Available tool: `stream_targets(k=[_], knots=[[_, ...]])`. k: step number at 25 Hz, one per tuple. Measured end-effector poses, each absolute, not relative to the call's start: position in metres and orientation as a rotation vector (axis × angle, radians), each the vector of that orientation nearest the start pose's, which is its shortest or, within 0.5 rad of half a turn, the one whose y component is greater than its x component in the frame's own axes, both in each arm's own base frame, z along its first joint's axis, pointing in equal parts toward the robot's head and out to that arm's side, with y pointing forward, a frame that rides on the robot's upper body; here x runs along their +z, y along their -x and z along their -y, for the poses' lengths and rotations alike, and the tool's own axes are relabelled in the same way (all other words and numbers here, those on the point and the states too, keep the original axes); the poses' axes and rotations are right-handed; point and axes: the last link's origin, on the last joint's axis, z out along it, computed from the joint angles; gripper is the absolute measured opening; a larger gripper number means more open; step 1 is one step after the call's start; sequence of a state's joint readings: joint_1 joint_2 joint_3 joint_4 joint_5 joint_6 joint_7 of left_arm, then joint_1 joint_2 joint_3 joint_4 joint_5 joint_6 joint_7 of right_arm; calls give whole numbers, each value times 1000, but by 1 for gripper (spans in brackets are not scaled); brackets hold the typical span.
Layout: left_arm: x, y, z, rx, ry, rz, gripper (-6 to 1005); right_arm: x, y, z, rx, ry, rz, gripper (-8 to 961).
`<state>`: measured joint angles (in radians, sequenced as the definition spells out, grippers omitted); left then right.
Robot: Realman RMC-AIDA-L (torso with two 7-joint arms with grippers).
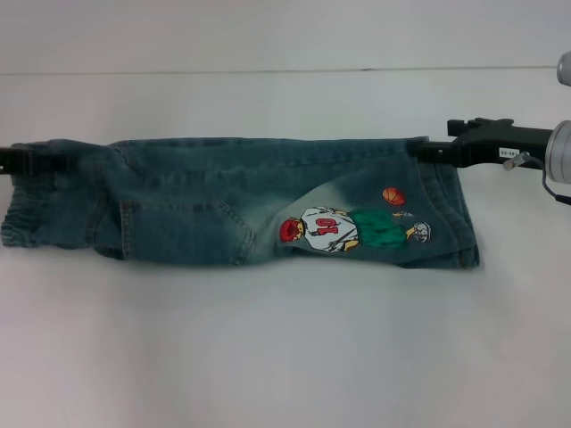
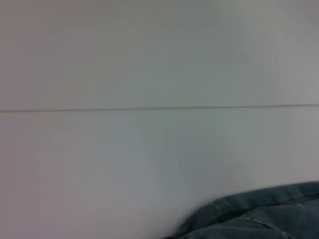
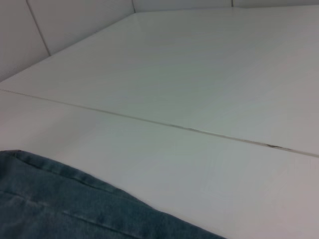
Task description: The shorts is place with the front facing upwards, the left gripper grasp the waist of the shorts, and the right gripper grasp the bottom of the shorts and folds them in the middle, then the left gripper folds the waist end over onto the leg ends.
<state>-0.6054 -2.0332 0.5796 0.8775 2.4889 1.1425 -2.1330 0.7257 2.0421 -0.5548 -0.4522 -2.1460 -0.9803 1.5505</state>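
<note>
The blue denim shorts (image 1: pixel 223 201) lie lengthwise across the white table, doubled over along their length. The cartoon basketball-player print (image 1: pixel 348 230) faces up. The gathered waist of the shorts (image 1: pixel 22 218) is at the left end. The bottom of the shorts (image 1: pixel 451 218), with its flat hems, is at the right end. My left gripper (image 1: pixel 36 160) sits at the far corner of the waist, opening. My right gripper (image 1: pixel 421 152) is open at the far corner of the hem end. Each wrist view shows only an edge of the shorts (image 2: pixel 259 214) (image 3: pixel 60 204).
The white table (image 1: pixel 285 339) spreads wide in front of the shorts and behind them. A thin seam line (image 1: pixel 268 71) crosses the table's far part. White wall panels (image 3: pixel 20 35) rise beyond the table edge in the right wrist view.
</note>
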Motion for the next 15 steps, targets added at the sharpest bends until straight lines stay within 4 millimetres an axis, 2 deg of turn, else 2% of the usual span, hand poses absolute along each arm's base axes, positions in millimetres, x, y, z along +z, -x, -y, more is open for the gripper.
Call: stream_targets(k=[3,10,15], knots=[[79,316,-396,-139,2103,1251,849,-4,-285,-414,391,2309,-926,897],[87,305,-400,-28,2136,1307,848,-8,-284,-412,395,2312,-919,903],[101,302,-403,39,2085,1346,848,-9,-287,-410,399,2309,-911,901]])
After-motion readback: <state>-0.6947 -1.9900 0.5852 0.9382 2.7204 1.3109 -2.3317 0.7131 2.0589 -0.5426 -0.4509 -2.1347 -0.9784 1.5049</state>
